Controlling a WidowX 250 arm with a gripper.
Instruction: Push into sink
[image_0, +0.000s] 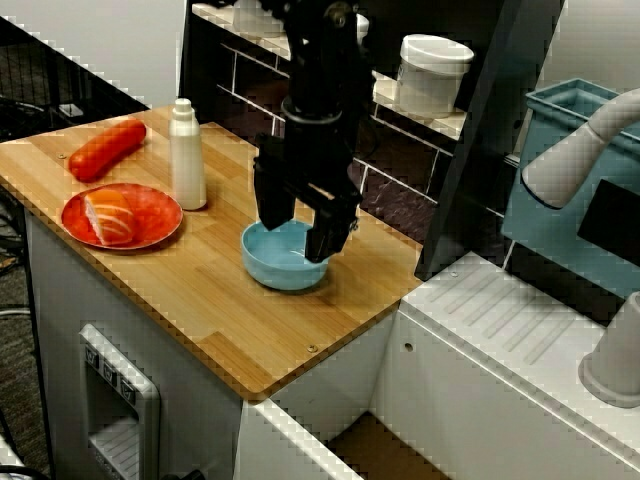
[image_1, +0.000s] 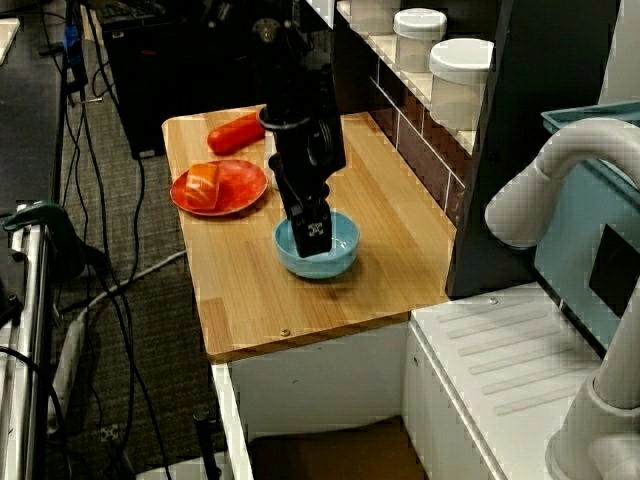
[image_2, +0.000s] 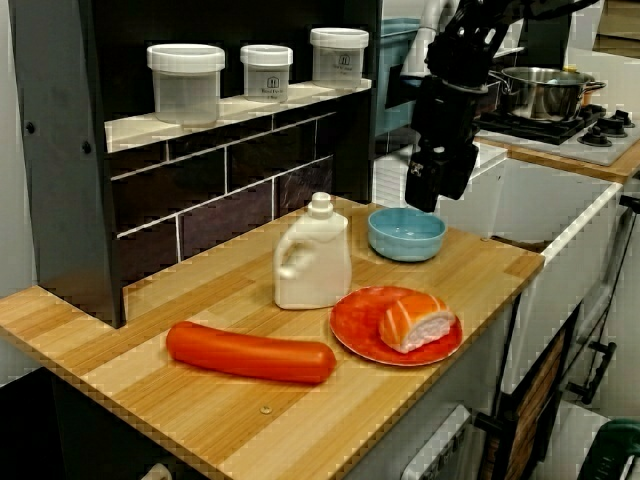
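On the wooden tabletop (image_0: 200, 300), at nine o'clock, sit a glossy orange plate (image_0: 150, 215) and a white bottle (image_0: 186, 155). At centre, the small blue bowl (image_0: 283, 262) looks light, rigid and slick; push its rim. The black tool (image_0: 305, 225) straddles it, parted, gripping nothing. The sink (image_0: 375, 445) lies at five o'clock.

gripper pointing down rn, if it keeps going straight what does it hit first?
Most likely the blue bowl: the gripper points down with its open fingers straddling the bowl's sink-side rim, so rim or inner floor comes first. Exact depth is unclear.
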